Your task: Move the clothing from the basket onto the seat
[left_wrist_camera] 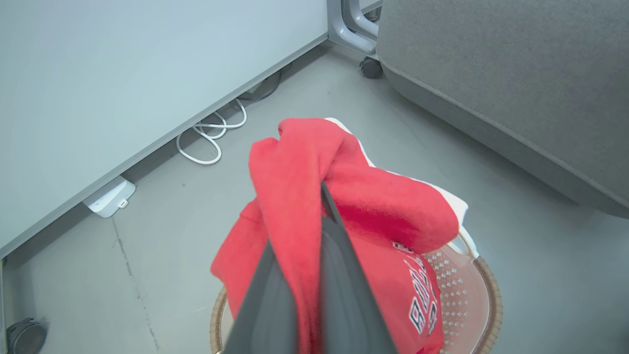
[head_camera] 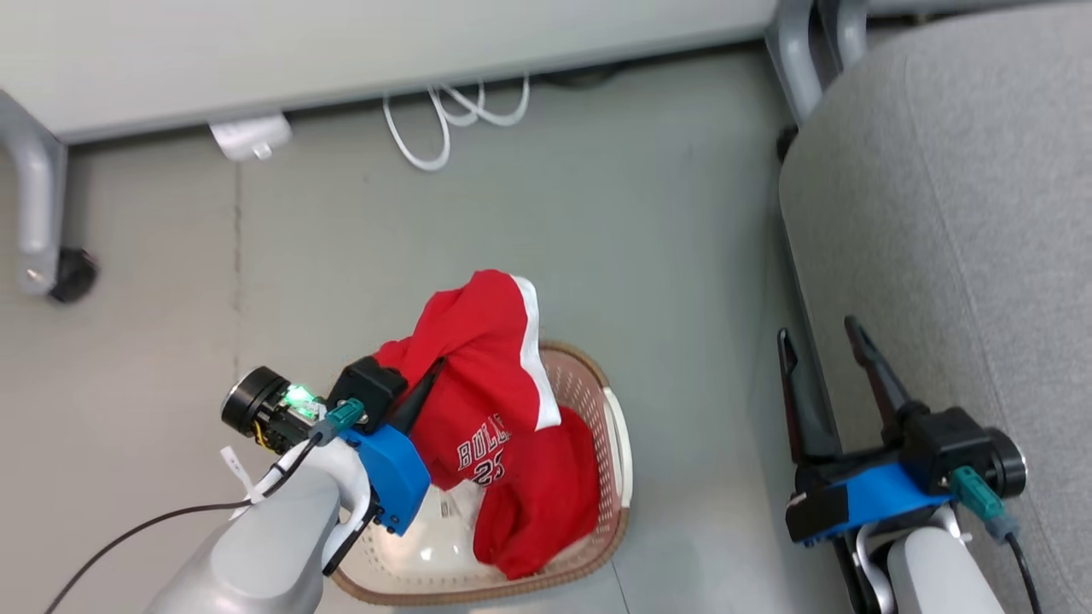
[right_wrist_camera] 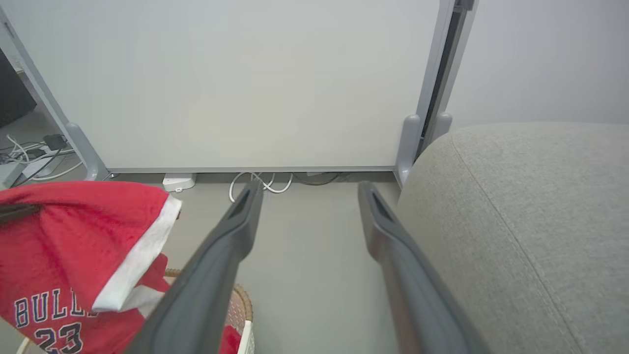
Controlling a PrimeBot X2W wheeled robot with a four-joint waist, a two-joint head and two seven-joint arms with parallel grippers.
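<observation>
Two long dark fingers of the left gripper are pinched tight on a fold of the clothing, w/ red cloth squeezed between them in the left wrist view. The gripper has a blue plastic body, and a green light is lit on the wrist next to it.

The clothing is soft, bright red, fleecy-looking fabric w/ a white stripe along one edge. The pinched bunch is raised above the basket. The rest hangs down, its lower end heaped inside on the side nearer the seat. Dark print w/ a pale outline reads "BULL" over "23"; any letter after that is lost in a fold.

The basket is cream plastic, perforated w/ rows of small holes, w/ rounded corners & a brown woven-look rim. It stands on the floor.

The right gripper is spread wide, nothing between its fingers. It is just beside the seat's edge and well apart from the basket. The seat is large, in grey woven upholstery, w/ a rounded edge & a seam along it.

The floor is smooth grey. Farther back are a looped white cable, a small white plastic box, and a pale flat panel on grey metal legs, one w/ a black caster.
</observation>
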